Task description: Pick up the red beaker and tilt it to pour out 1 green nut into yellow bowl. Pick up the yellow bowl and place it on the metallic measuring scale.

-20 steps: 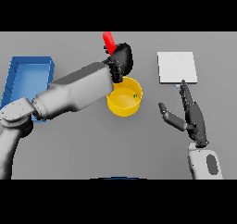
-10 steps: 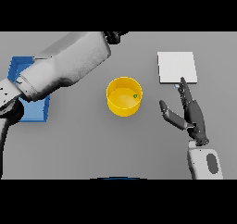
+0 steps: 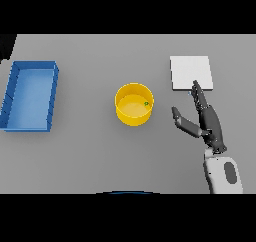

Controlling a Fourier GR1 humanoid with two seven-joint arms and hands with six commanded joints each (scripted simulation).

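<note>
The yellow bowl [image 3: 133,105] stands upright in the middle of the table. One small green nut [image 3: 146,104] lies inside it by the right wall. The white square scale [image 3: 191,72] lies flat at the back right. My right hand [image 3: 206,120] is open to the right of the bowl, apart from it, fingers straight and pointing at the scale's near edge, thumb spread toward the bowl. A dark shape [image 3: 6,45] at the far left edge seems to be part of my left hand. The red beaker shows nowhere.
A blue open bin [image 3: 30,96] sits at the left side of the table, well apart from the bowl.
My left arm, which held the red beaker tilted over the bowl, has swung away to the left and out of the picture. My right hand has barely moved.
</note>
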